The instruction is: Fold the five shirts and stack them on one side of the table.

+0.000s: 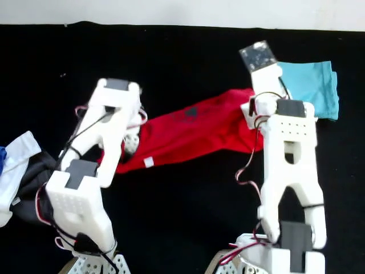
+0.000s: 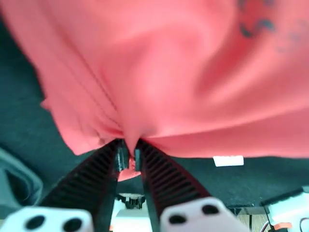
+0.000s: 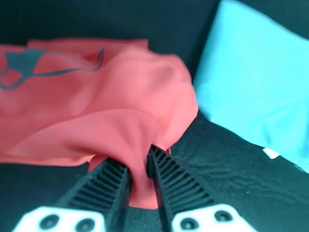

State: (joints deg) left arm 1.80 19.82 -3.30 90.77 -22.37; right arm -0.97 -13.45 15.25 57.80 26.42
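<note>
left pincer (image 2: 129,152) and right pincer (image 3: 139,163) each pinch an end of the red shirt (image 1: 188,128); such thin bites could slip mid-fold.

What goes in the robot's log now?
left fingers: shut on red shirt | right fingers: shut on red shirt | teal shirt: folded, far right

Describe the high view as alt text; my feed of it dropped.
A red fabric shirt is stretched across the black table, the left pincer shut on one end and the right pincer on the other. A folded turquoise shirt lies just beyond the right pincer; a heap of white and dark clothes sits at the opposite table edge.
</note>
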